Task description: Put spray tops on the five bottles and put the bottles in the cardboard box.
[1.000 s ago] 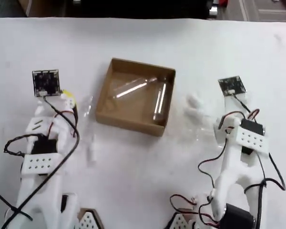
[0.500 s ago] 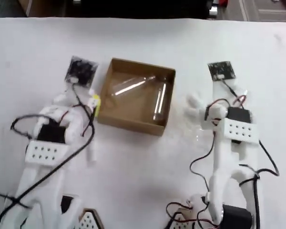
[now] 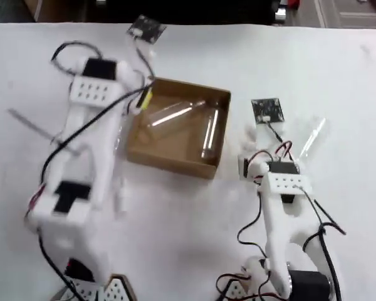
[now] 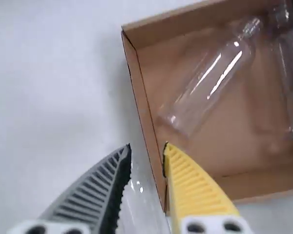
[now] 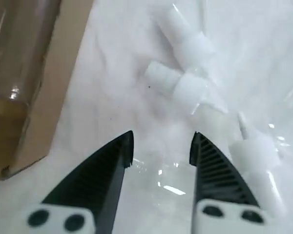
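The left arm [image 3: 88,147] is swinging up and to the right, the left gripper [image 4: 146,148] open and empty at the left wall of the cardboard box [image 3: 173,163]. Centre-right, the right gripper [image 5: 161,139] is hanging spread near spray tops [image 5: 188,87].

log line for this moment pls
left claw open and empty at cardboard box wall | right claw open near spray tops | two bottles in box
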`<action>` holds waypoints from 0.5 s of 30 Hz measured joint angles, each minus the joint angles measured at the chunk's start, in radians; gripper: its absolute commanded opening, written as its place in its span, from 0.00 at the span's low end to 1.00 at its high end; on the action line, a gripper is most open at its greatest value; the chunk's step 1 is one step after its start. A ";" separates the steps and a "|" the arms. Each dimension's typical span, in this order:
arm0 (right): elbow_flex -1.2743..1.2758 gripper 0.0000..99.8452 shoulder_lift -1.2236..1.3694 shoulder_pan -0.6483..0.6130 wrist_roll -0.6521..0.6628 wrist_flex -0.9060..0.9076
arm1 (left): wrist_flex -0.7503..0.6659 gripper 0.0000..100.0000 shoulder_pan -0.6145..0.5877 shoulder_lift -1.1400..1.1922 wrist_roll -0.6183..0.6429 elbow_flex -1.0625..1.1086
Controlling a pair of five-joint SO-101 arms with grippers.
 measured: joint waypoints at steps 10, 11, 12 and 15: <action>0.002 0.16 -0.002 0.000 0.000 -0.034 | 0.250 0.18 -0.020 0.694 0.098 -0.878; 0.002 0.16 -0.002 0.000 0.000 -0.041 | 0.267 0.18 -0.023 0.749 0.100 -0.951; 0.006 0.16 -0.002 0.000 0.000 -0.051 | 0.282 0.17 -0.026 0.801 0.101 -1.019; 0.014 0.16 -0.002 0.000 0.000 -0.071 | 0.310 0.06 -0.028 0.910 0.104 -1.151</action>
